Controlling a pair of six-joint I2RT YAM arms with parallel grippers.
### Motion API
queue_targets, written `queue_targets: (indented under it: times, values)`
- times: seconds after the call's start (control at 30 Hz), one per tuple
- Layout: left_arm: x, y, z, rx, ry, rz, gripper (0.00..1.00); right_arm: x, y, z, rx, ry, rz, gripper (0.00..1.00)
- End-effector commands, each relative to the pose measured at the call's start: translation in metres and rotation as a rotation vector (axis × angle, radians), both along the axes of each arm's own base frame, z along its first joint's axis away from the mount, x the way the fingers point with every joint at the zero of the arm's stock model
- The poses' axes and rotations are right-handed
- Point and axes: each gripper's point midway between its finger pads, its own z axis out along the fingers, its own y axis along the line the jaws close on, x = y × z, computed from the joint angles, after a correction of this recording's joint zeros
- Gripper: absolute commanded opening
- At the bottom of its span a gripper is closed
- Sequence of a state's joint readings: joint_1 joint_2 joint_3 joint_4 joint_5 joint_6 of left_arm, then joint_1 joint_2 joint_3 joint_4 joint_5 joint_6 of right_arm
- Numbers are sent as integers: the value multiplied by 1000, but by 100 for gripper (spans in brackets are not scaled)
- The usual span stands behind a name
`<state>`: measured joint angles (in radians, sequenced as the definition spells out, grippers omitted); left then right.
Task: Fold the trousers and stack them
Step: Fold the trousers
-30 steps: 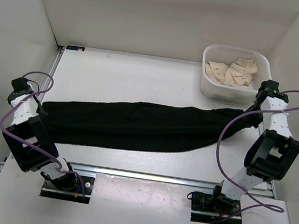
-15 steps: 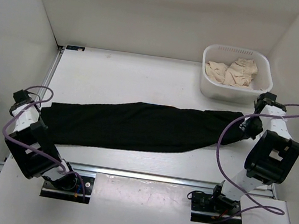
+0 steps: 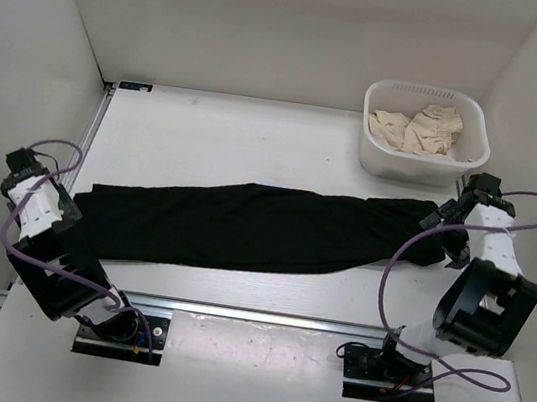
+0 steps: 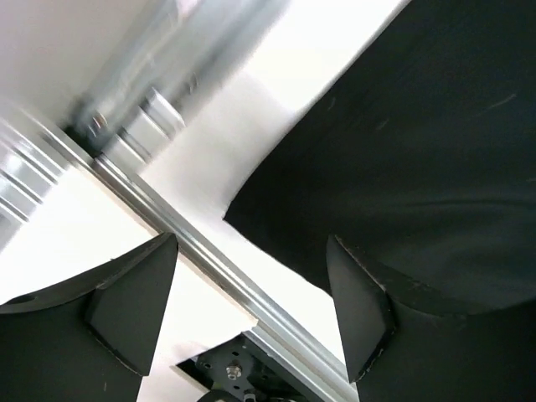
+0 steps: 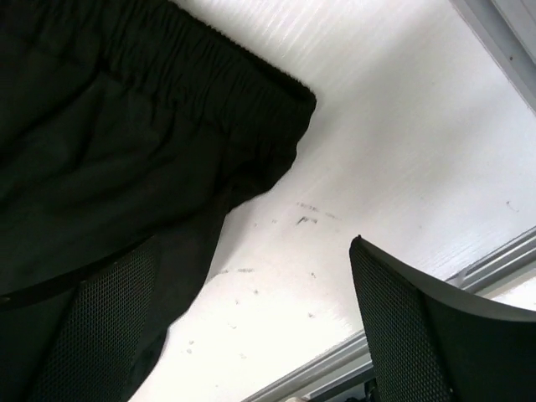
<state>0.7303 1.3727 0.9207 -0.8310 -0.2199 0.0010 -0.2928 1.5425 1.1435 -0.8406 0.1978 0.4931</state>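
Observation:
The black trousers (image 3: 245, 226) lie stretched flat across the table from left to right, folded lengthwise into one long band. My left gripper (image 3: 73, 206) stands open at their left end; in the left wrist view it (image 4: 251, 251) holds nothing, one finger hanging over the dark cloth (image 4: 419, 167). My right gripper (image 3: 443, 233) is open at their right end. The right wrist view shows the elastic waistband (image 5: 209, 67) on the table, with bare table between the jaws of that gripper (image 5: 255, 251).
A white tub (image 3: 371, 125) with beige cloth (image 3: 421, 128) stands at the back right, just behind the right gripper. A metal rail (image 3: 261, 316) runs along the near edge. White walls close in the left, right and back sides.
Both grippers were shut on the ends of the trousers and have opened and let go. The left arm has drawn back to the left; the trousers have settled on the table.

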Motion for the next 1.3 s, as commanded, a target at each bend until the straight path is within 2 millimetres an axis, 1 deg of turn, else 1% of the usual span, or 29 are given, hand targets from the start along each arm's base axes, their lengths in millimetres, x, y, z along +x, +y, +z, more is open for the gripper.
queue_targets:
  times: [0.0,0.07,0.13,0.17,0.2,0.3,0.33,0.37,0.4,0.5,0.53,0.6,0.63,0.7,0.73,0.83,0.87,0.9,0.93,0.97,1.0,1.03,1.07,1.1,1.13,1.17,1.2,1.23,1.27]
  values:
    - [29,8,54,40,-161,-28,83,3,5,21,-3,-132,-3,97]
    - [39,8,55,28,-171,-48,83,7,9,10,23,-158,-17,99]
    - [48,-1,42,-3,-128,-91,83,19,14,2,63,-188,-34,99]
    - [50,-4,36,-18,-112,-103,83,20,17,-7,85,-175,-43,99]
    - [52,-11,21,-53,-71,-125,82,22,19,-22,113,-137,-67,99]
    - [47,-21,-6,-96,5,-146,80,37,17,-44,142,-100,-98,99]
    - [53,-20,-9,-74,-6,-159,80,43,16,-48,147,-97,-113,99]
    - [49,-23,-19,-86,9,-158,80,50,11,-51,132,-108,-116,99]
    - [50,-25,-21,-78,13,-169,80,52,11,-60,138,-98,-130,99]
    - [49,-31,-37,-73,46,-194,80,70,11,-65,164,-136,-148,98]
    - [48,-33,-45,-74,74,-201,80,70,14,-69,181,-128,-161,88]
    - [46,-32,-50,-74,89,-199,79,69,18,-77,210,-99,-171,63]
    - [46,-34,-53,-79,97,-208,79,66,19,-78,213,-87,-172,39]
    - [50,-36,-53,-73,90,-220,79,55,17,-85,208,-59,-187,15]
    - [50,-36,-53,-73,90,-220,79,52,12,-83,196,-65,-200,0]
    - [56,-44,-53,-71,92,-255,79,45,-8,-66,128,-108,-246,0]
    - [61,-51,-53,-70,93,-289,79,47,-16,-46,77,-162,-234,0]
    - [64,-55,-52,-60,100,-312,79,38,-31,-36,-16,-151,-254,0]
    - [68,-61,-52,-59,100,-338,79,33,-39,-25,-68,-159,-256,0]
    - [71,-67,-52,-57,101,-364,79,37,-49,7,-134,-224,-242,0]
    - [81,-75,-48,-48,89,-404,79,37,-47,23,-179,-239,-217,0]
    - [82,-79,-51,-52,99,-419,79,32,-46,36,-221,-232,-192,0]
    - [86,-81,-54,-57,109,-429,79,32,-43,59,-280,-266,-141,0]
    - [86,-85,-57,-70,114,-440,79,41,-23,77,-351,-292,-60,0]
    - [89,-84,-55,-65,106,-440,79,39,-7,90,-385,-304,-11,0]
    - [89,-87,-58,-71,117,-449,79,41,11,95,-417,-303,49,0]
    - [91,-91,-58,-70,118,-468,79,47,67,101,-423,-340,190,0]
    - [89,-95,-60,-74,126,-478,79,43,86,110,-494,-340,225,0]
    - [87,-98,-62,-77,135,-487,79,40,151,111,-462,-403,341,0]
